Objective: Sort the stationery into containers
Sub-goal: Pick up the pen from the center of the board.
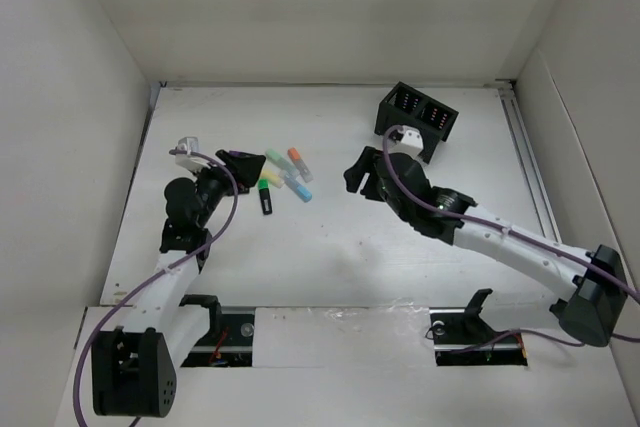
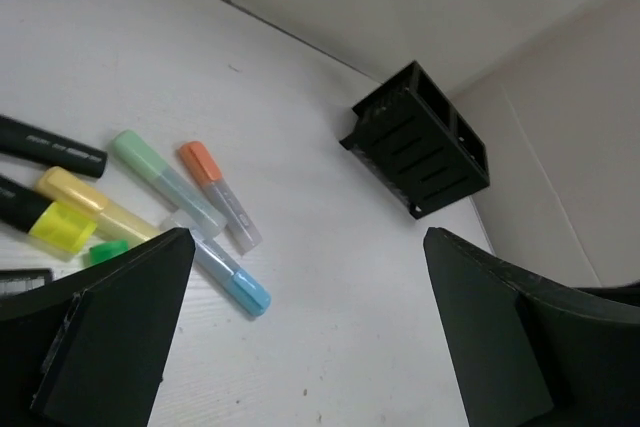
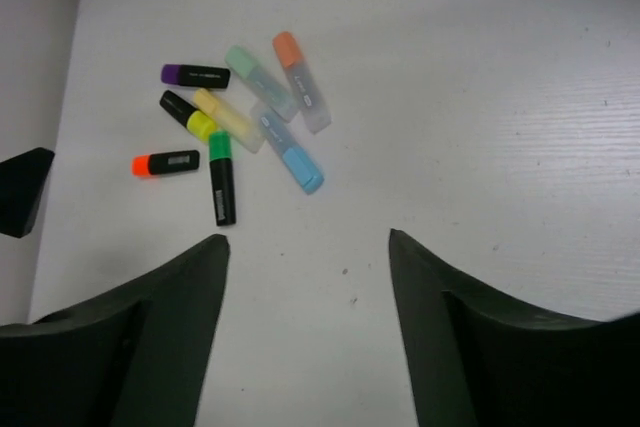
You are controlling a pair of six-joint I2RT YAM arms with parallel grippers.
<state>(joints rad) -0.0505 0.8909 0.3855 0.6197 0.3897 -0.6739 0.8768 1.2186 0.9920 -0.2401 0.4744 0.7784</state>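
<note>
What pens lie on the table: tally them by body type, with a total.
Black-bodied highlighters: 4 (purple cap, yellow cap, orange cap, green cap)
Translucent-bodied highlighters: 4 (pastel green, pastel orange, pastel yellow, pastel blue)
Total: 8

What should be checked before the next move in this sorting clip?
1. Left pincer open and empty: ok.
2. Right pincer open and empty: ok.
3. Organiser box free of pens inside: cannot tell, its compartments look dark.
4. Pens spaced for a clean pick: not ok, most are bunched and touching.
5. Orange-capped black pen lying apart from the bunch: ok.
</note>
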